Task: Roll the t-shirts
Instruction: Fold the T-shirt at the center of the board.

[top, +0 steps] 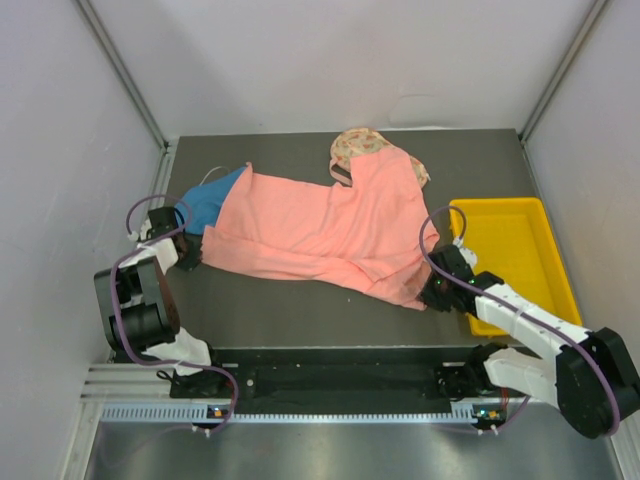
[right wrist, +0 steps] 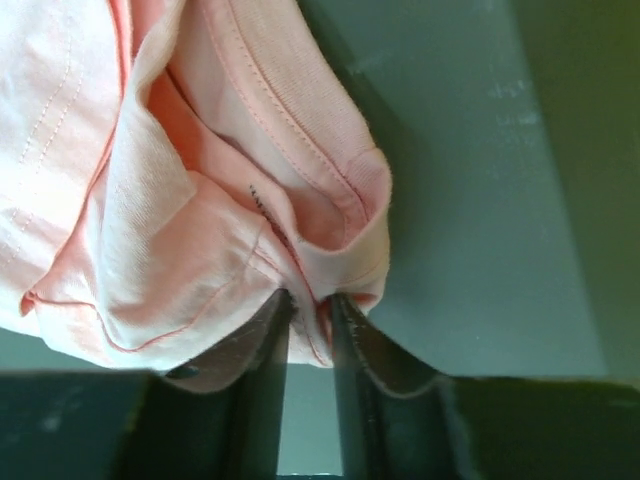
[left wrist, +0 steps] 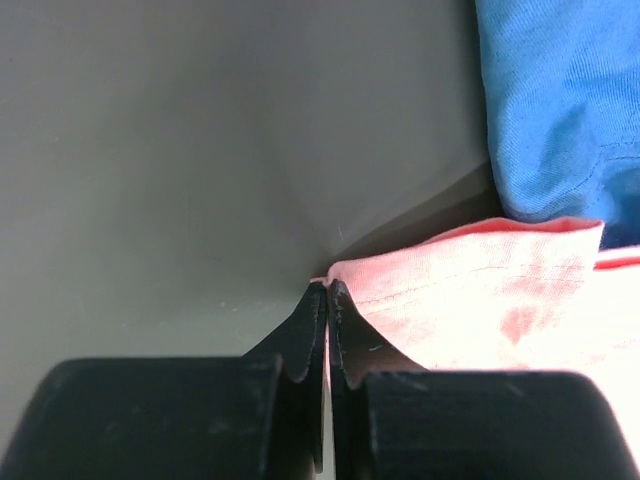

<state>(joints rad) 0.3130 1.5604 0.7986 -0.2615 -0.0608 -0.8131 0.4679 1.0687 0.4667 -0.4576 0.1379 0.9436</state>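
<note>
The pink t-shirt [top: 300, 225] is pinched at one end by the closed left jaws, while the right jaws are still closing on the other; taut, even spreading is likely needed next.

Overhead looks down; wrist cameras close, share t-shirt [top: 320, 225].

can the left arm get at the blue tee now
Probably not yet: its jaws are shut on a corner of the pink tee, though the blue tee lies close beside them, partly uncovered.
</note>
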